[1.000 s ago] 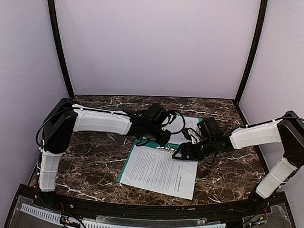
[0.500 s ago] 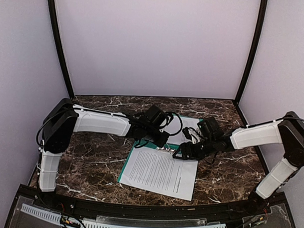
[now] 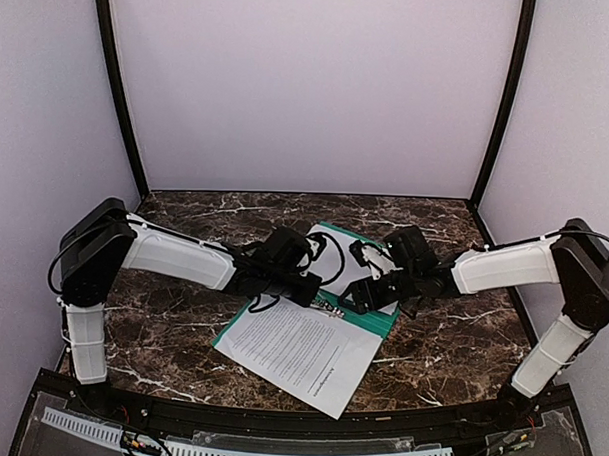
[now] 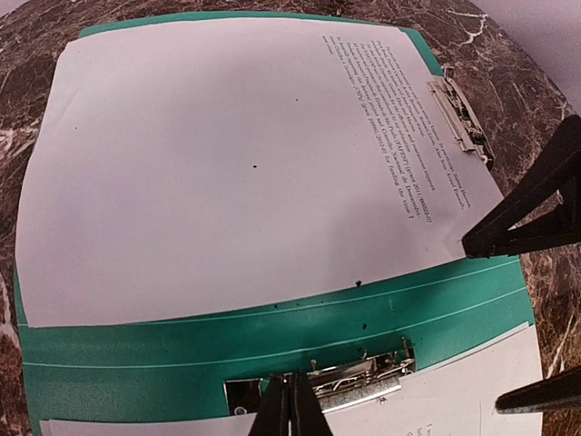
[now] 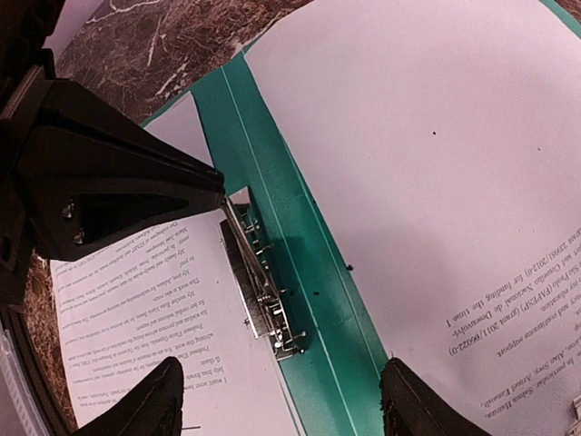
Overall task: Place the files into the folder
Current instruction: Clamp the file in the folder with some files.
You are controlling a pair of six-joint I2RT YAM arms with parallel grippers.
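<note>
The left gripper (image 4: pixel 290 400) has its fingers pressed together, tips down on the clip (image 4: pixel 354 380) at the middle of the open folder (image 4: pixel 182 350). Whether any metal sits between them cannot be told. Just ahead of those tips runs the folder's green middle band. Beyond it lies the far sheet (image 4: pixel 227 163), flat on the far half. The near sheet (image 4: pixel 454 391) lies under and to both sides of the gripper.

The right gripper (image 5: pixel 281 381) is spread wide and holds nothing. The clip (image 5: pixel 263 291) lies just ahead of it, between the lines of its two fingers (image 5: pixel 150 400), with one finger above each sheet. The left gripper's tip meets the clip's far end, across from the right gripper. From above, both grippers (image 3: pixel 302 285) (image 3: pixel 367 290) meet over the folder's (image 3: pixel 379 321) middle.
</note>
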